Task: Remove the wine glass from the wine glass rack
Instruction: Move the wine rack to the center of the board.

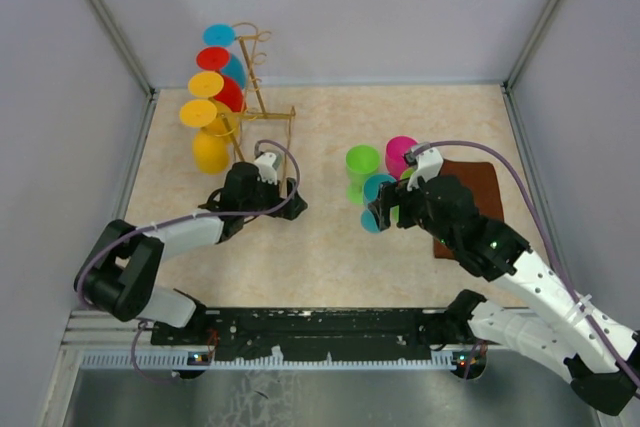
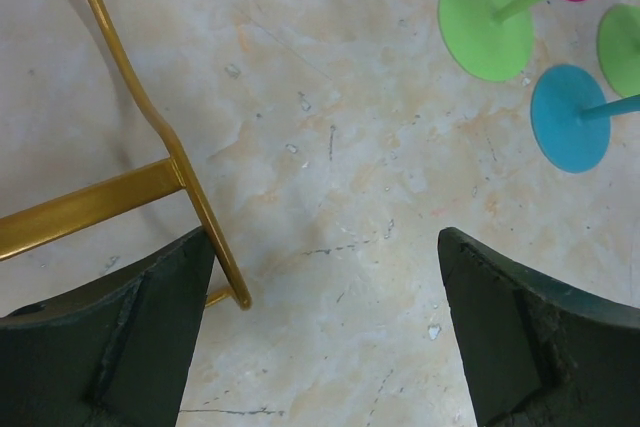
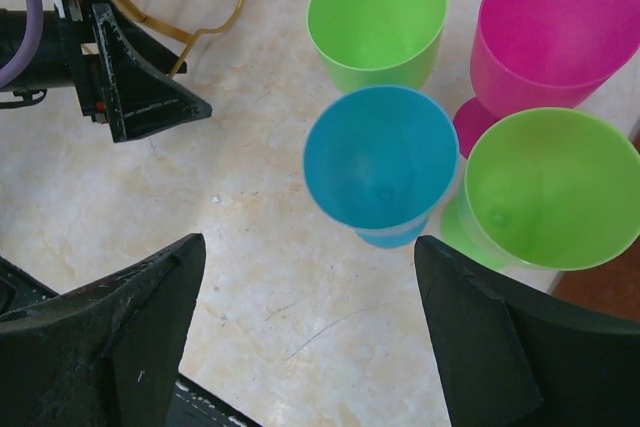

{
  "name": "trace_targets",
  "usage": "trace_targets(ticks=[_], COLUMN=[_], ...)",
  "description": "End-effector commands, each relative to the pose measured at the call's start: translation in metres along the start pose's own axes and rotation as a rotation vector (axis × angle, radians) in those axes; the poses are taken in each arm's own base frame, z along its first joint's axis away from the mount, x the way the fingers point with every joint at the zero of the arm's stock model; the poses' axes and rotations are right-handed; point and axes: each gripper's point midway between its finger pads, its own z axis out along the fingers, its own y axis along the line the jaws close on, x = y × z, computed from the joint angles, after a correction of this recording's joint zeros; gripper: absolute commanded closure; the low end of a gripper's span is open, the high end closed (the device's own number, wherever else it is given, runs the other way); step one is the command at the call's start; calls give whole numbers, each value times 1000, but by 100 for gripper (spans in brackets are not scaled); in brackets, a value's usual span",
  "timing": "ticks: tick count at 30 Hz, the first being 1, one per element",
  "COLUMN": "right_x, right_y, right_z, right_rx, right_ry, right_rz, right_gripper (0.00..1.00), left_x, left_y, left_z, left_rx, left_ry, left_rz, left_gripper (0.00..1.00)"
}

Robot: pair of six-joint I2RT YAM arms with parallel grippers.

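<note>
Desk (image 1: 330, 247): pale marbled top, walled at the left, right and far sides.

Left arm (image 1: 190, 232): reaches to the far left, ending at the foot of the rack. Left jaws stand wide and hold nothing. In the left wrist view the rack's base wire runs just beside the inner edge of one finger (image 2: 120, 337); I cannot tell if they touch.

Right arm (image 1: 520, 267): reaches over the desk right of centre. Right jaws stand wide, hold nothing, and hang above a cluster of standing glasses.

Wine glass rack (image 1: 262, 97): golden wire stand, upright at the far left of the desk, near the far wall.

Brown mat (image 1: 475, 182): flat on the desk at right, partly under the right arm.

Hung glasses: four on the rack's left side, feet facing the top camera, in a row from far to near:
- hung blue glass (image 1: 218, 35)
- hung red glass (image 1: 213, 58)
- hung yellow glass (image 1: 205, 84)
- second hung yellow glass (image 1: 198, 113)

Standing glasses: four upright and packed close, between rack and mat:
- green glass (image 3: 377, 17)
- pink glass (image 3: 555, 42)
- standing blue glass (image 3: 378, 162)
- second green glass (image 3: 550, 187), nearest the mat
</note>
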Motion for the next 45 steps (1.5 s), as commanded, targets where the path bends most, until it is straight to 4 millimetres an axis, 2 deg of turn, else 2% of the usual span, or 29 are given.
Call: trace_targets(ticks=[1, 11, 16, 21, 25, 29, 32, 34, 36, 40, 43, 45], right_x=[-27, -27, -29, -29, -30, -31, -34, -36, -39, -45, -50, -55], right_y=[2, -1, -2, -4, -5, -5, -6, -6, -7, -4, 1, 7], right_z=[-9, -10, -10, -10, -10, -8, -9, -9, -9, -12, -14, -17], right_rx=[9, 24, 32, 44, 50, 55, 63, 68, 72, 61, 25, -14], right_ry=[-75, -77, -85, -87, -90, -91, -99, -109, -117, -138, -167, -201], right_rz=[26, 41, 54, 58, 59, 62, 69, 77, 88, 110, 118, 131], right_gripper=[14, 14, 14, 14, 14, 14, 14, 14, 14, 14, 14, 14], left_x=[-20, -21, -8, 4, -2, -7, -16, -29, -58, -112, -145, -163], left_y=[-23, -43, -56, -74, -89, -122, -159, -180, -198, -211, -209, -205], left_z=[7, -3, -13, -28, -45, -67, -99, -124, -158, -207, -227, -231], left_rx=[26, 18, 33, 72, 106, 264, 458, 568, 637, 627, 542, 467], left_ry=[-43, -47, -36, -33, -71, -53, -78, -124, -219, -353, -384, -376], left_rz=[13, 36, 87, 125, 154, 210, 251, 268, 289, 272, 290, 299], left_gripper=[3, 2, 1, 1, 1, 1, 1, 1, 1, 1, 1, 0])
